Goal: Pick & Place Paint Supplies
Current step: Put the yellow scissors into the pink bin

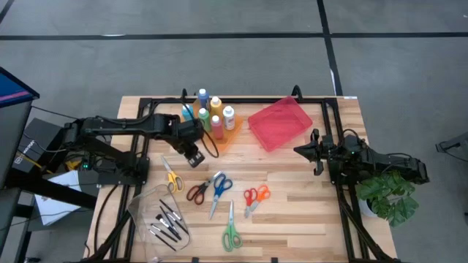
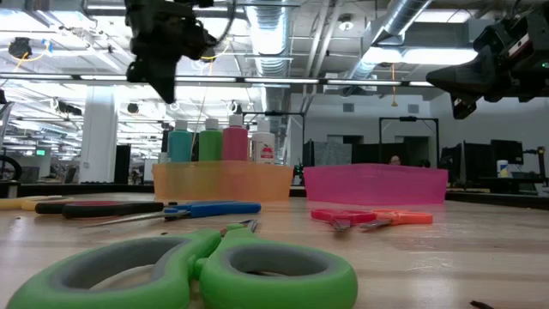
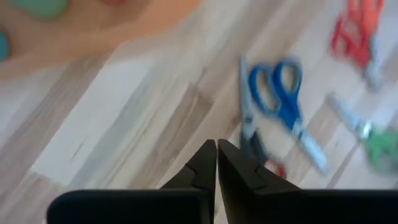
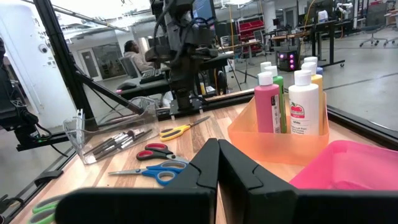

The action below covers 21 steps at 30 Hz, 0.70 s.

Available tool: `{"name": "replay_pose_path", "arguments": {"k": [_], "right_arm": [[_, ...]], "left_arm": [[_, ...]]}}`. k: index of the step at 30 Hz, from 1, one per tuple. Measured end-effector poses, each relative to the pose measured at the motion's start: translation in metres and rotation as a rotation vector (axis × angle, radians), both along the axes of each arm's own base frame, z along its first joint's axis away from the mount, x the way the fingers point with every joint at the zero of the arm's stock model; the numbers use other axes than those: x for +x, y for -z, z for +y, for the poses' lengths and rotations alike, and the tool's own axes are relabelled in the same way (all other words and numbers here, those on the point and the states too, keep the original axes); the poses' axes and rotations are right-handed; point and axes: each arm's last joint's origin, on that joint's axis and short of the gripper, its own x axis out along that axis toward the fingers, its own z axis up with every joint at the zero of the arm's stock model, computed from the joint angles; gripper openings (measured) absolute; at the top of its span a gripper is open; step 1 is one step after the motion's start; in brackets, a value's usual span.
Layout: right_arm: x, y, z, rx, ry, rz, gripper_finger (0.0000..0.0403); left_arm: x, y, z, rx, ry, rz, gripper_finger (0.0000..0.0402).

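- High view: left gripper (image 1: pixel 194 158), fingers closed and empty, hangs near the blue scissors (image 1: pixel 218 191), which lie toward the table's front.
- Scissors' long axis runs roughly front-to-back.
- Right gripper (image 1: pixel 301 150), closed, is farther off.

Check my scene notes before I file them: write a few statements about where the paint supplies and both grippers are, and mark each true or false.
1. The paint bottles stand in the orange tray. True.
2. The left gripper holds the blue scissors. False: its fingers are shut on nothing, above the table near the orange tray, and those scissors lie flat on the wood.
3. The brushes lie in the clear tray. True.
4. The red tray holds two pairs of scissors. False: nothing shows inside it; all the scissors lie on the table.
5. The right gripper is shut and holds nothing, raised beside the red tray. True.
6. The green scissors sit between the two trays at the back. False: they lie at the table's front.
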Motion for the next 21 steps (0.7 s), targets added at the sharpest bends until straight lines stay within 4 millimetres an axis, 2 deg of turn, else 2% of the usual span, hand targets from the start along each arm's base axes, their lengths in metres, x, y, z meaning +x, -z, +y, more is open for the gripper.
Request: {"name": "replay_pose_path", "arguments": {"k": [4,8,15,17,21], "right_arm": [[0.0,0.0,0.0,0.001,0.0,0.003,0.0],[0.0,0.0,0.0,0.001,0.0,0.003,0.0],[0.0,0.0,0.0,0.001,0.0,0.003,0.0],[0.0,0.0,0.0,-0.001,0.0,-0.004,0.0],[0.0,0.0,0.0,0.0,0.0,-0.003,0.0]], "left_arm": [[0.005,-0.003,-0.004,-0.016,-0.173,-0.065,0.0013],[0.002,-0.007,-0.008,-0.062,-0.27,-0.075,0.0022],[-0.007,0.009,-0.006,-0.131,-0.515,0.139,0.0015],[-0.004,0.013,-0.002,-0.2,-0.57,0.163,0.0006],[0.006,0.02,0.0,-0.21,-0.625,0.245,0.0001]]}}
